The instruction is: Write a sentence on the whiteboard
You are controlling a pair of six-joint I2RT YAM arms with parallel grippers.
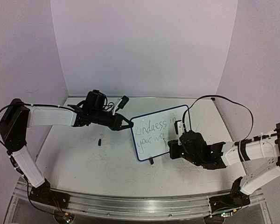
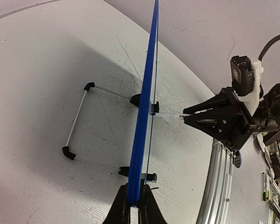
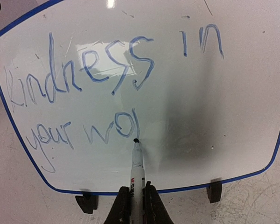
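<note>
**Q:** What is your right hand doing?

**Me:** My right hand [image 3: 136, 195] is pinching a slim white marker with a black tip [image 3: 137, 164], fingers pressed on its barrel. The tip touches the small white rectangular whiteboard with the thin blue frame [image 3: 233, 107]. The board stands straight ahead of the hand, and the tip is just past the "wo" of the lower line.

**Q:** And the sentence?

**Me:** The thin blue handwritten sentence [image 3: 107, 70] reads "Kindness in" above and "your wo" below, so I judge it unfinished. The board's long axis runs across my hand, left to right. Bare white lies to the right of the tip, where the next letters should go.

**Q:** The other hand?

**Me:** My left hand [image 2: 134, 199] is clamped on the board's edge, off to the left. Behind the board is a thin wire stand [image 2: 79, 121], and two black clip feet [image 3: 86, 203] rest on the scuffed grey desk [image 3: 18, 205]. Nothing blocks the way rightward, though a hard push could tip the board back.
</note>
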